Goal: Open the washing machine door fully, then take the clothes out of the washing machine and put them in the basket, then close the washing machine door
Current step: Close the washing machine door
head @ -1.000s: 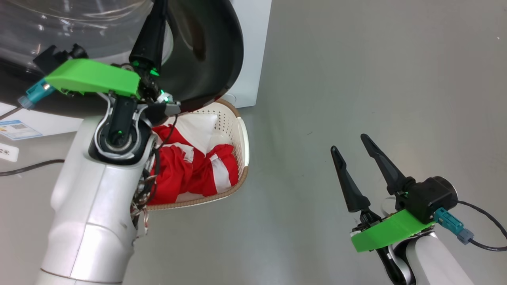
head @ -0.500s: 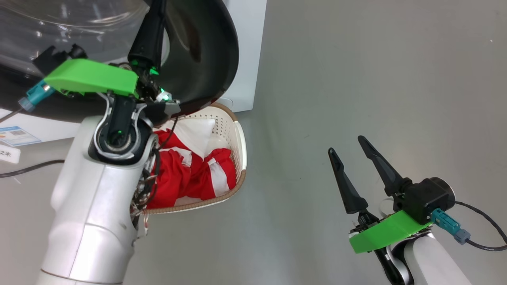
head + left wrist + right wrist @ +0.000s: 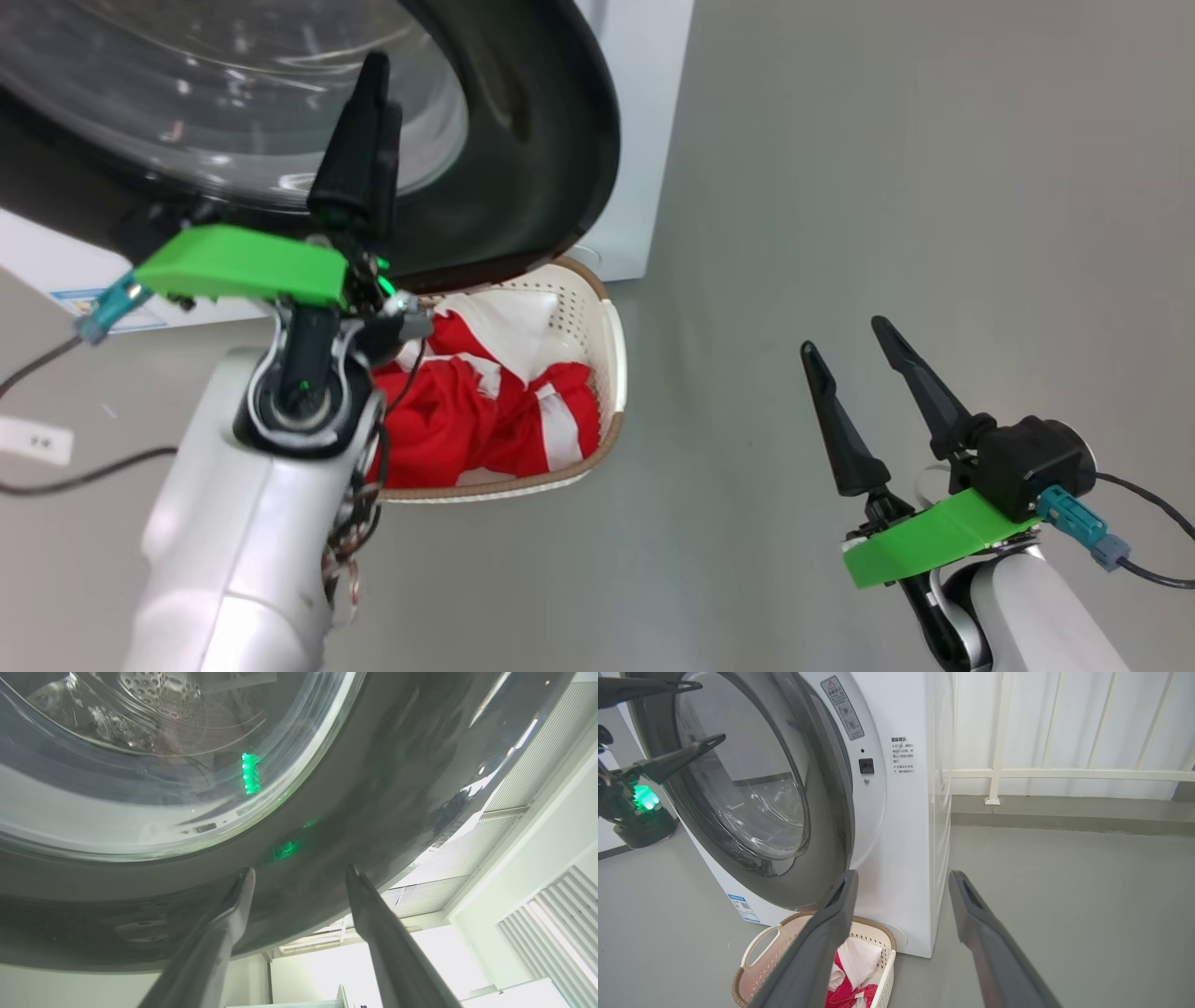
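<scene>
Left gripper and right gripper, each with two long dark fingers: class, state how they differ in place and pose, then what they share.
The left gripper sits close to the round glossy black washing machine door; the right gripper hangs over grey floor, apart from it. In the head view the left gripper's fingers overlap; the right gripper's spread side by side. Both are open, holding nothing.

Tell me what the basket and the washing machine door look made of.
The basket: cream moulded plastic, likely, matte, with punched holes and a brown woven-look rim. The washing machine door: glossy black ring, probably plastic, mirroring the room; its bulging window looks like clear glass.
</scene>
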Available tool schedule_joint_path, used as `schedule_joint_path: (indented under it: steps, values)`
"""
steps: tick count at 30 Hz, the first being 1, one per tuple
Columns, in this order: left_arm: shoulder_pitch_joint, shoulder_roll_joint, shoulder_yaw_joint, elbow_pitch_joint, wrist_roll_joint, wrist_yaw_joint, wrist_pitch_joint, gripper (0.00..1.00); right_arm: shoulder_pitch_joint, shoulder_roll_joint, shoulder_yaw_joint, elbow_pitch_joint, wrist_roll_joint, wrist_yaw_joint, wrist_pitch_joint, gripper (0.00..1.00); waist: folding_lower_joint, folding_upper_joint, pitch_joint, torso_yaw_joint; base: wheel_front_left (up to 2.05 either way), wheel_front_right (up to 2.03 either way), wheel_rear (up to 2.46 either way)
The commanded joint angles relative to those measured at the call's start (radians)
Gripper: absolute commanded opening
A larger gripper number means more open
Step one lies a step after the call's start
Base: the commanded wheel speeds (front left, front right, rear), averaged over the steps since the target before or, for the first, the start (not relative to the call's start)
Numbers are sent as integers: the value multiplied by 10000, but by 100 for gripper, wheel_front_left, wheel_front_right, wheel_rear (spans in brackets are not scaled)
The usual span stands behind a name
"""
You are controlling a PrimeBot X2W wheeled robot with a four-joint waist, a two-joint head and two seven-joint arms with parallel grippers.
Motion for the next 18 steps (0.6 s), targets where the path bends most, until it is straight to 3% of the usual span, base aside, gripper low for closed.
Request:
schedule_joint_path:
  steps: [1, 7, 12, 15, 18]
  values:
    - [138, 346, 161, -366, 275, -73, -190, 100, -25, 17, 131, -183, 20, 46, -65, 100, 0, -1, -214, 247, 0, 0, 0]
    - [1027, 1034, -657, -654, 2611, -73, -1622, 100, 60, 17, -136, -111, 28, 46, -65, 100, 0, -1, -584, 726, 0, 0, 0]
    - [1615, 1527, -1166, -857, 4379, -73, -2109, 100, 177, 17, -351, -83, 20, 46, -65, 100, 0, -1, -850, 1018, 0, 0, 0]
    - [1964, 1743, -1030, -1084, 5689, -73, -2185, 100, 260, 17, -462, -90, -1, 46, -65, 100, 0, -1, -1014, 1148, 0, 0, 0]
    - [2410, 1621, -232, -1623, 7367, 29, -2193, 100, 346, 17, -640, -129, -45, 46, -65, 100, 0, -1, -1159, 1251, 0, 0, 0]
